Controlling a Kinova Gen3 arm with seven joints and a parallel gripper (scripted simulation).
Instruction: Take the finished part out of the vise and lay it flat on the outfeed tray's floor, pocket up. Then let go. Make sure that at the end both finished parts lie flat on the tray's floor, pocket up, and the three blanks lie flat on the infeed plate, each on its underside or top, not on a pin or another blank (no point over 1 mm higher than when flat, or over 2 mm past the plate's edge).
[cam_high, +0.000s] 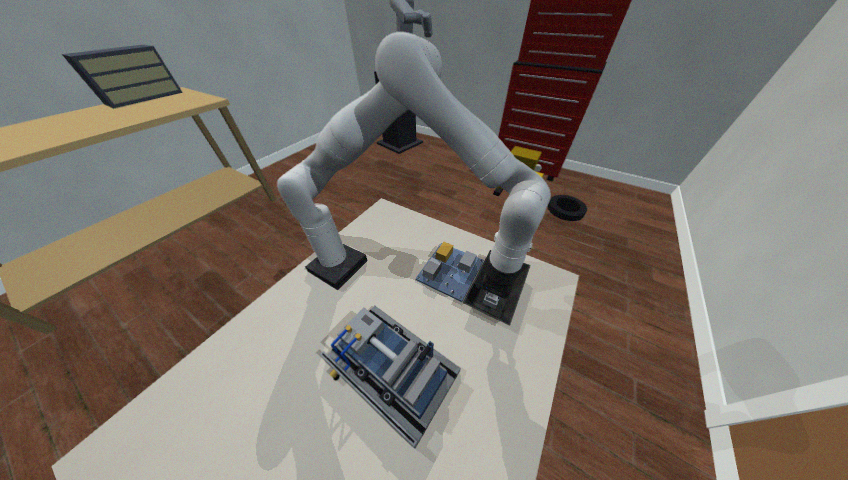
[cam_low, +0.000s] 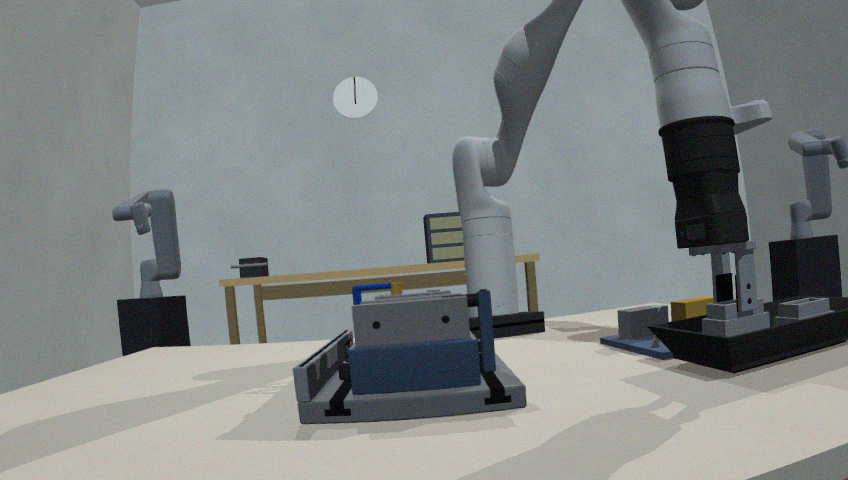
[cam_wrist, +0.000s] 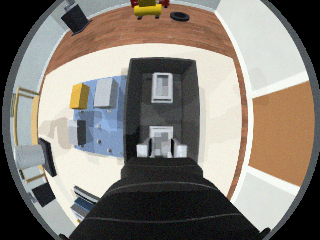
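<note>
Now, line by line:

Gripper (cam_low: 736, 284): points straight down into the tray, fingers clenched on the part.

Fingers (cam_low: 746, 279): one on each side of the part's raised top; in the wrist view their pale tips flank it left and right.

Part (cam_low: 734, 321): grey block, directly under the fingers and between their tips. Its base sits low inside the tray, at or just above the floor; contact cannot be told. In the wrist view the part (cam_wrist: 160, 142) shows a lighter recess on top.

Tray (cam_low: 702, 347): black, open-topped, below and around the fingers, at the table's far right in the exterior view.

Second block (cam_wrist: 162, 87): grey with a pale recess, on the tray floor beyond the fingers, well apart from the held part.

Plate (cam_high: 429, 277): blue, just beside the tray, carrying grey blocks and a yellow one (cam_high: 443, 251).

Vise (cam_low: 410, 362): grey and blue, far to the side of the fingers, mid-table, with a blue handle on top.

Writing: no brand, label or lettering can be read on any object.
</note>
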